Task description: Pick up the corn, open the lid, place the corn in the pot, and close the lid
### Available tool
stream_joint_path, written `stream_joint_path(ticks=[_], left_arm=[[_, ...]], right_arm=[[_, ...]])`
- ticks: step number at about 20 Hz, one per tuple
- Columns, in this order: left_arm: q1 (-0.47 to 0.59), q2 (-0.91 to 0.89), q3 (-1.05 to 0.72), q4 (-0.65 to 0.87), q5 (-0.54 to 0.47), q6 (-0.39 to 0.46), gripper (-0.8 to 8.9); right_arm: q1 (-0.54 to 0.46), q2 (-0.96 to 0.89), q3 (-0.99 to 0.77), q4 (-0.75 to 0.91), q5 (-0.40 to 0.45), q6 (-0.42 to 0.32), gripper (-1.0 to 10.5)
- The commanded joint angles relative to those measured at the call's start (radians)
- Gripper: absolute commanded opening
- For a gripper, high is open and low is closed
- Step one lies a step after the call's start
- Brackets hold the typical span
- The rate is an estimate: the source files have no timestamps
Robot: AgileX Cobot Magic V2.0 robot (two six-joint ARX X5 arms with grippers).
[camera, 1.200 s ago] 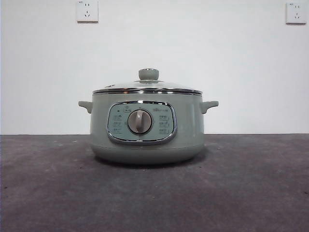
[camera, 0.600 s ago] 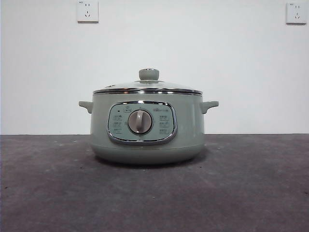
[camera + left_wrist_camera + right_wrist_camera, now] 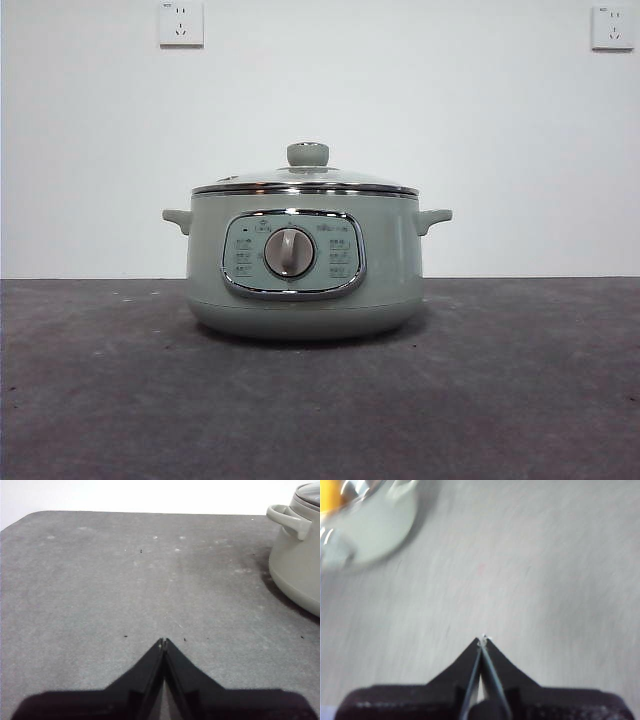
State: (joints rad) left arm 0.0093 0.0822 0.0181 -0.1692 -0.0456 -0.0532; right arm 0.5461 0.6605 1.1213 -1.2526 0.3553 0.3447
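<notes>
The pale green pot (image 3: 305, 290) stands at the middle of the table with the glass lid (image 3: 305, 181) seated on it, green knob (image 3: 308, 153) on top. No arm shows in the front view. My left gripper (image 3: 163, 641) is shut and empty, low over the bare table, well apart from the pot (image 3: 300, 565) and one of its side handles. The right wrist view is blurred. My right gripper (image 3: 482, 640) is shut and empty above the table, away from the pot (image 3: 375, 530). A yellow-orange patch, seemingly the corn (image 3: 329, 495), shows under the lid's shiny rim (image 3: 362, 489).
The grey tabletop (image 3: 500, 400) spreads on both sides of the pot. A white wall with two sockets (image 3: 181, 22) (image 3: 613, 26) stands behind it. The table's rounded far corner (image 3: 30, 517) shows in the left wrist view.
</notes>
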Motion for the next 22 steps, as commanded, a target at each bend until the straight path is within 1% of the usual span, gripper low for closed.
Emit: stream_joint_path(ticks=[1,2,3,4,5,6,7,10,12,15,20,22], left_arm=[[-0.002,0.001,-0.009,0.005,0.000,-0.003,-0.02],[-0.002,0.001,-0.009,0.005,0.000,-0.003,-0.02],[-0.002,0.001,-0.009,0.005,0.000,-0.003,-0.02],[-0.002,0.001,-0.009,0.005,0.000,-0.003,-0.02],[-0.002,0.001,-0.009,0.005,0.000,-0.003,-0.02],[-0.002,0.001,-0.009,0.005,0.000,-0.003,-0.02],[-0.002,0.001,-0.009,0.005,0.000,-0.003,-0.02],[-0.002,0.001,-0.009,0.005,0.000,-0.003,-0.02],[-0.002,0.001,-0.009,0.005,0.000,-0.003,-0.02],[-0.002,0.001,-0.009,0.005,0.000,-0.003,-0.02],[-0.002,0.002,-0.009,0.005,0.000,-0.003,-0.02],[-0.002,0.003,-0.009,0.004,0.000,-0.003,-0.02]], right_arm=[[-0.127,-0.084,-0.193,0.398,-0.103,-0.249,0.0],[-0.185,-0.138,-0.311,0.612,-0.205,-0.309,0.0],[-0.241,-0.192,-0.437,0.819,-0.304,-0.347,0.0],[-0.290,-0.244,-0.562,1.002,-0.381,-0.376,0.0],[-0.331,-0.292,-0.679,1.154,-0.417,-0.396,0.0],[-0.362,-0.338,-0.784,1.264,-0.419,-0.401,0.0],[-0.389,-0.382,-0.872,1.329,-0.404,-0.401,0.0],[-0.456,-0.506,-1.035,1.327,-0.381,-0.400,0.0],[-0.482,-0.543,-1.075,1.312,-0.382,-0.397,0.0],[-0.512,-0.592,-1.107,1.247,-0.383,-0.396,0.0],[-0.556,-0.653,-1.107,1.072,-0.381,-0.398,0.0],[-0.568,-0.652,-1.106,1.068,-0.381,-0.396,0.0]])
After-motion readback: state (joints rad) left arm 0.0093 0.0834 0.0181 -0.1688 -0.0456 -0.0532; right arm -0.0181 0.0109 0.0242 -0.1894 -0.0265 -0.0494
